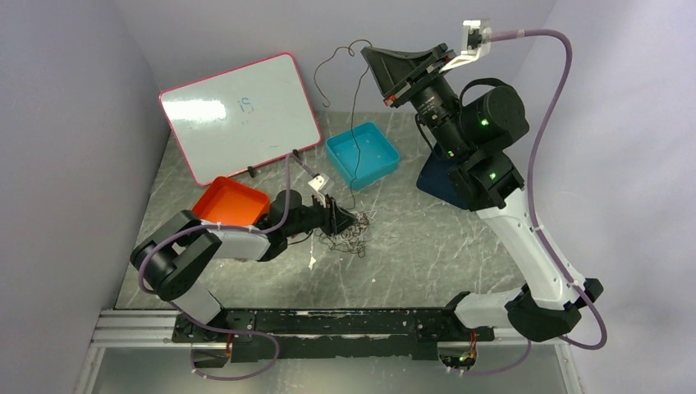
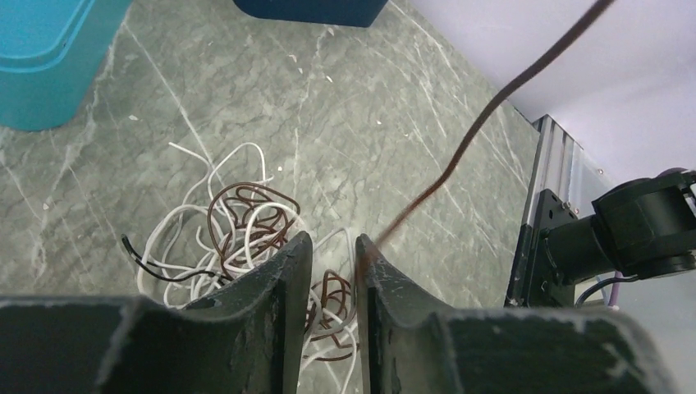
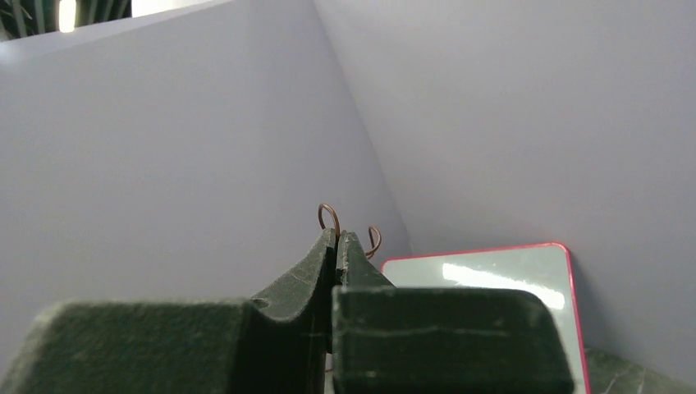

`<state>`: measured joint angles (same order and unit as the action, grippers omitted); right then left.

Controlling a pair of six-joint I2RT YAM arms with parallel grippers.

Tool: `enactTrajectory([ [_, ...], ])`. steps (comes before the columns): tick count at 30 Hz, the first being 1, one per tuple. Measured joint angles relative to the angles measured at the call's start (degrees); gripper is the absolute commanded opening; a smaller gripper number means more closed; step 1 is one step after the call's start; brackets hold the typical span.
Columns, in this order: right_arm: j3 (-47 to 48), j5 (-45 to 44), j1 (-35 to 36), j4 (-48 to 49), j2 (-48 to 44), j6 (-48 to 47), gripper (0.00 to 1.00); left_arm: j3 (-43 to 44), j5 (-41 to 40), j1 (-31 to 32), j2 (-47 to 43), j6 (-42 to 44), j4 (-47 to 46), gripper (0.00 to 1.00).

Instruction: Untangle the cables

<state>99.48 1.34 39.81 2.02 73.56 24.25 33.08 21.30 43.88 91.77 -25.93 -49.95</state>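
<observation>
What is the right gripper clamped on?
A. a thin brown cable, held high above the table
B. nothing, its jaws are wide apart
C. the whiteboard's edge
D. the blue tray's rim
A: the right gripper is shut with brown cable loops poking past its tips, and from above that cable drops to the tangle.

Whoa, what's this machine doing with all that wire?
Two robot arms are working on a tangle of cables lying on the table. The right gripper is raised high and shut on one brown cable, which runs down from it to the tangle. The left gripper sits low over the tangle, its fingers narrowly apart. White, brown and black strands are knotted together there, so the job isn't finished.
</observation>
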Motion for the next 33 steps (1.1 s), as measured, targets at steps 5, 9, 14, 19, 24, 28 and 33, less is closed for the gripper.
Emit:
enactTrajectory([
  [5, 2.8, 0.1, 0.0, 0.3, 1.1, -1.0, 0.00, -0.7, 0.0, 0.0, 0.2, 0.0, 0.0, 0.37],
  [9, 6.1, -0.4, 0.0, 0.7, 1.9, -2.2, 0.00, -1.0, 0.0, 0.0, 0.2, 0.0, 0.0, 0.38],
  [14, 8.2, -1.1, 0.0, 1.6, 2.2, -3.3, 0.00, -1.4, 0.0, 0.0, 0.2, 0.0, 0.0, 0.44],
  [19, 7.1, -2.9, 0.0, 1.4, 1.9, -4.7, 0.00, -2.9, -0.3, 0.0, -2.3, -0.3, 0.5, 0.58],
  [24, 4.7, -5.6, 0.0, -0.7, 1.7, -6.6, 0.00, -3.8, -2.1, 0.0, -10.3, 0.1, 4.3, 0.66],
  [28, 2.2, -7.7, 0.0, -3.4, 0.9, -8.1, 0.00, -3.7, -5.3, 0.0, -19.5, 1.4, 9.7, 0.70],
  [33, -0.3, -11.3, 0.0, -8.3, -0.2, -9.7, 0.00, -1.2, -11.3, 0.0, -29.5, 4.3, 20.6, 0.78],
])
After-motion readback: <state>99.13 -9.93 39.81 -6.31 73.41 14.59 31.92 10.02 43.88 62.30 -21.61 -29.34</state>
